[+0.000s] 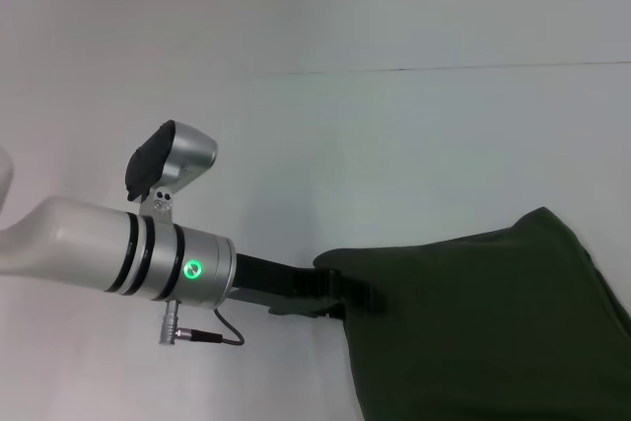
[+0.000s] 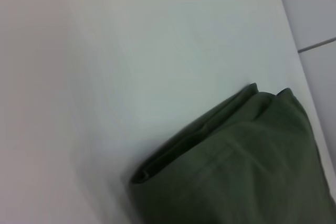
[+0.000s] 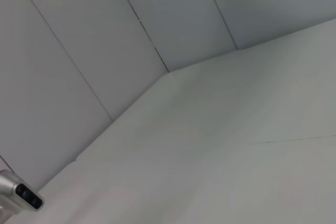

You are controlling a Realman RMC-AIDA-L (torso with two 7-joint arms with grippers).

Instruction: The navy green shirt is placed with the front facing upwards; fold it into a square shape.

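The navy green shirt (image 1: 473,322) is cut off by the lower and right edges of the head view. The left gripper (image 1: 335,293) is at the shirt's left edge, so its fingers cannot be made out. The right gripper is not shown.

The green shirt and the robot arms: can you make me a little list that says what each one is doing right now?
shirt: the navy green shirt lies bunched in folded layers on the white table; no print or collar shows
left arm: reaches in low across the table, the left gripper at the shirt's left edge
left hold: cannot tell whether it grips the cloth
right arm: the right gripper is not seen in any view; its wrist camera shows only table, wall panels and part of a silver camera
fold: not yet a neat square
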